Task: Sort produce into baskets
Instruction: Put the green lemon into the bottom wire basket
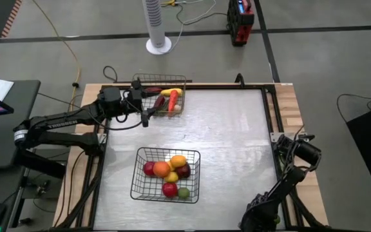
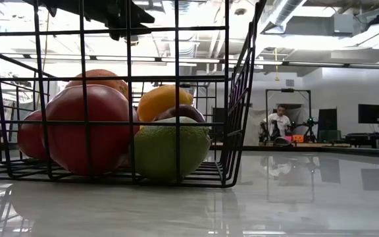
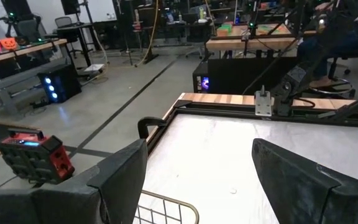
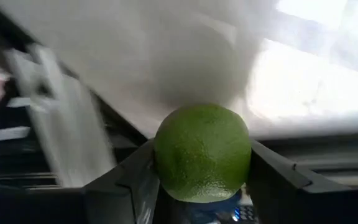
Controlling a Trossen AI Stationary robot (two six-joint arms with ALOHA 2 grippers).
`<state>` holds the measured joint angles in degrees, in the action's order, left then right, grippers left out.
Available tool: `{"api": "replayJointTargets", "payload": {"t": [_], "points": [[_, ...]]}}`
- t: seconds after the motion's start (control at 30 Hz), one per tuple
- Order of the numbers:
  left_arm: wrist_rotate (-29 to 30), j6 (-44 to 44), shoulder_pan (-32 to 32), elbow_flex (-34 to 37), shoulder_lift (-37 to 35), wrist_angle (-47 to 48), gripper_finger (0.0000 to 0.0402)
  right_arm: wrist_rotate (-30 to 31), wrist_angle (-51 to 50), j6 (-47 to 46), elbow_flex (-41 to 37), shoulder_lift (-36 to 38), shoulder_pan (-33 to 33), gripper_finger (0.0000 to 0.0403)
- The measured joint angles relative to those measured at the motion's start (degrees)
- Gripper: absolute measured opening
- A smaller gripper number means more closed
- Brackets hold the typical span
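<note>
Two wire baskets stand on the table. The far basket holds long produce: an orange piece, a yellow one, a red one and a dark red one. The near basket holds round red, orange, yellow and green fruits, which show in the left and middle of the low view. My left gripper is open and empty at the far basket's left side, and its wrist view looks across the table. My right gripper is folded back at the table's right edge, shut on a round green fruit. My right gripper pinches the round green fruit between its two fingers, which lie on two opposite sides of it. The fruit fills the gap between them. Whether it hangs clear of the table, I cannot tell.
Bare table top lies between the baskets and the right edge. Black frame rails run along the table's edges. A person sits in the room far behind the table.
</note>
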<state>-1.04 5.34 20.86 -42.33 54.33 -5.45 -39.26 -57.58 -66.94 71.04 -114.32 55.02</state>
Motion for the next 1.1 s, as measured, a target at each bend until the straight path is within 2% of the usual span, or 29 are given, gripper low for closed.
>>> {"api": "replayJointTargets", "payload": {"t": [0.13,0.2,0.3,0.4,0.5,0.6,0.7,0.87,1.1], "points": [[0.0,0.0,0.0,0.0,0.0,-0.3,0.0279,2.2,-11.1,2.4,1.3,3.1,-0.6,0.0229],[0.0,0.3,0.0,0.0,0.0,-1.3,0.0279,6.0,-16.2,3.1,1.5,5.8,-1.4,0.0227],[-0.3,1.0,0.0,0.0,0.0,-2.4,0.0279,16.5,-19.5,2.9,1.5,11.2,-3.7,0.0226],[-2.3,1.1,0.0,0.0,0.0,-2.7,0.0279,29.9,-19.0,2.7,1.5,16.7,-7.1,0.023],[-4.1,1.5,0.0,0.0,0.0,-3.9,0.0279,42.3,-14.6,4.7,1.5,21.5,-11.5,0.0232],[-4.6,1.5,0.0,0.0,0.0,-5.0,0.0279,51.4,-7.3,9.7,1.5,24.7,-16.4,0.0233],[-4.3,1.6,-0.4,0.0,0.0,-5.0,0.0279,54.0,3.2,18.3,1.6,25.6,-21.4,0.0233],[-2.1,3.0,-2.5,0.0,-3.0,-5.6,0.0279,52.9,18.7,36.4,1.5,23.1,-27.8,0.0234],[1.2,4.1,-7.3,0.0,-8.3,-2.6,0.0279,52.7,19.6,46.5,1.6,22.1,-33.5,0.0235]]}}
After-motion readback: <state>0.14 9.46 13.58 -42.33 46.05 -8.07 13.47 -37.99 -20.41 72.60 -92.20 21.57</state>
